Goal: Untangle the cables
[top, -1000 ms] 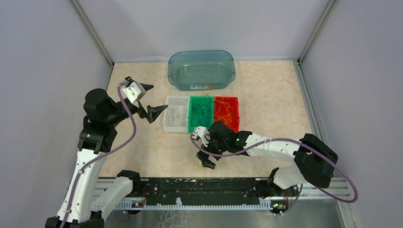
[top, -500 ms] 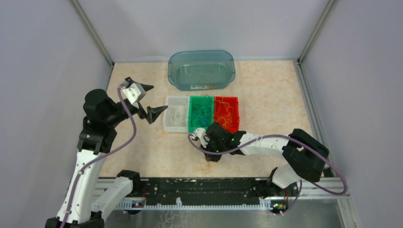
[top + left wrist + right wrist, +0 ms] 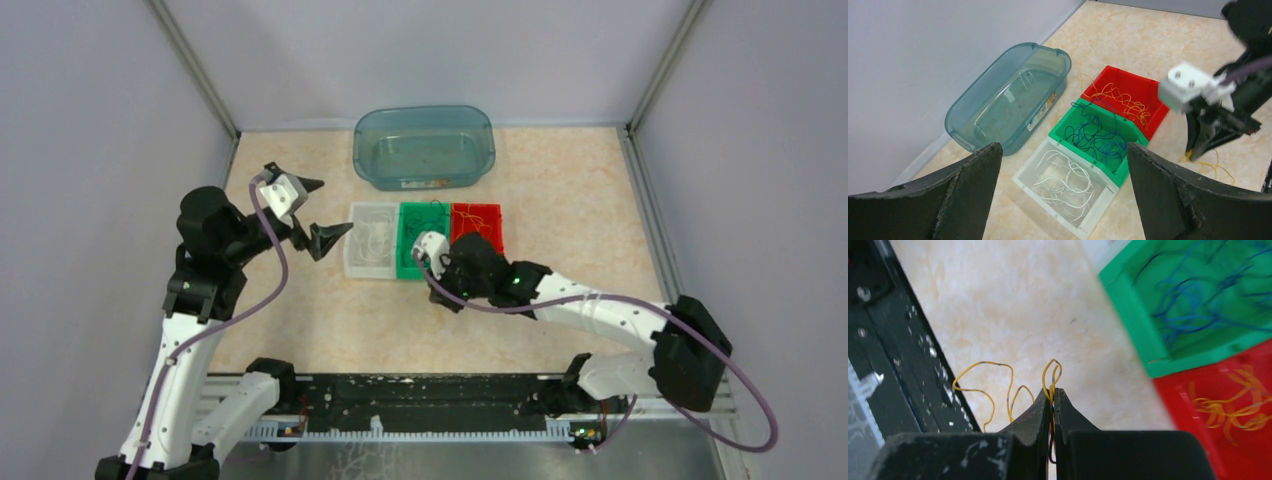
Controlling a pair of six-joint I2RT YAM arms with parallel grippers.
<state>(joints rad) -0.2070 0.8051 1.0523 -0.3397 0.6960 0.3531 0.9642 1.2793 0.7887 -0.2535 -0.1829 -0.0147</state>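
Sorting looks nearly done: with the bins filled, the right gripper (image 3: 1053, 392), clamped on seemingly the last loose yellow cable (image 3: 990, 362), holds it over the table near the red bin (image 3: 1188, 387), while the left gripper (image 3: 1063, 150) gapes idle.

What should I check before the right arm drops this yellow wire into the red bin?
1. Grip: ok. The right gripper is shut on the yellow wire.
2. Wire alone: ok. No other cable hangs from it.
3. Wire off the table: cannot tell. Its loops trail low.
4. Over the red bin: not ok. The right gripper is over bare table, beside the green bin.
5. Left gripper out of the way: ok. It is open and well apart from the right gripper.
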